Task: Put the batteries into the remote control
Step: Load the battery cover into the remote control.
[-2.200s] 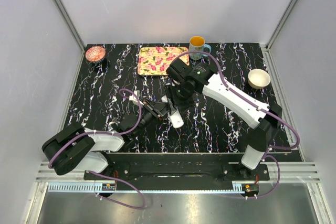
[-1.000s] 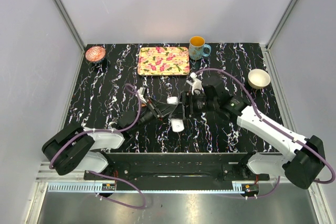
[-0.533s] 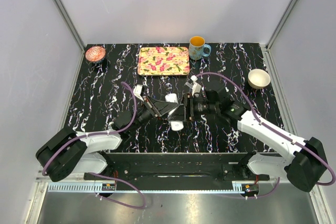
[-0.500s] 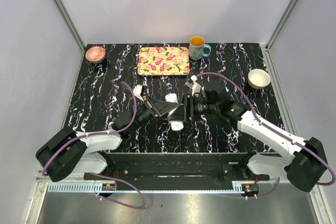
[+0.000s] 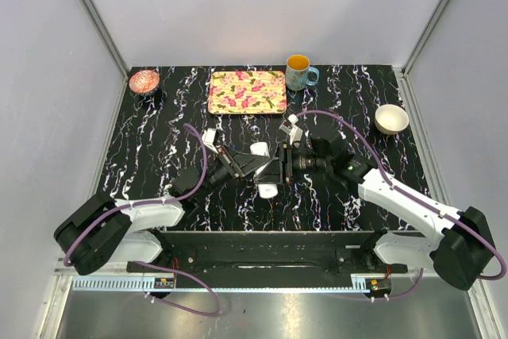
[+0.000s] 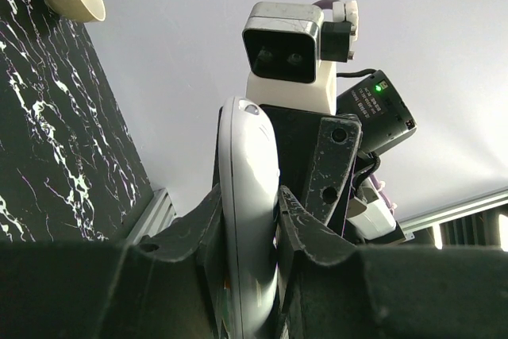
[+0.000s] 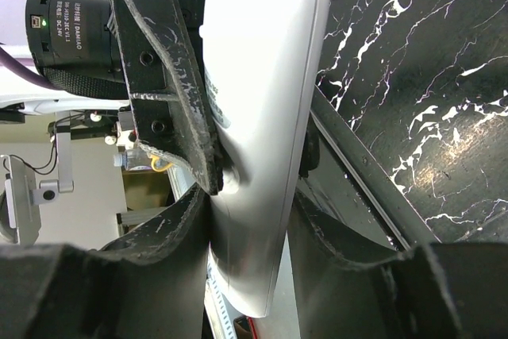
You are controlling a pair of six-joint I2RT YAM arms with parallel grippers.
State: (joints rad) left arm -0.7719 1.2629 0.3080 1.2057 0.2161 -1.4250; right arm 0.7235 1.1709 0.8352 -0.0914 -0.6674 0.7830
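Black marble-patterned table (image 5: 159, 140), ringed by pale walls (image 5: 262, 5): two robot arms meet at its centre around the remote control (image 5: 268, 190). One white end of the handset points toward the far side and the other toward the arms' bases.

The left gripper (image 5: 248, 166) reaches in from the left and is clamped on the handset. Its wrist camera shows the white body standing edge-on between the two dark fingers (image 6: 198, 224). Both press against it, and the rounded tip rises well past them.

The right gripper (image 5: 276, 166) comes in from the opposite side, facing the left one. Seen from its own wrist, the remote runs lengthwise through the gap. One finger (image 7: 178, 232) sits right at one long edge and its partner right at the other. Whether they are pressing on the casing or only bracketing it cannot be told. A scuffed black finger of the left gripper lies against the handset's broad face in that same view.

Along the table's far edge sit a pink bowl (image 5: 144, 81) at the left corner, a floral tray (image 5: 247, 91) and a teal mug (image 5: 299, 73) with an orange inside. A cream bowl (image 5: 391, 119) stands near the right edge, well apart from the grippers.
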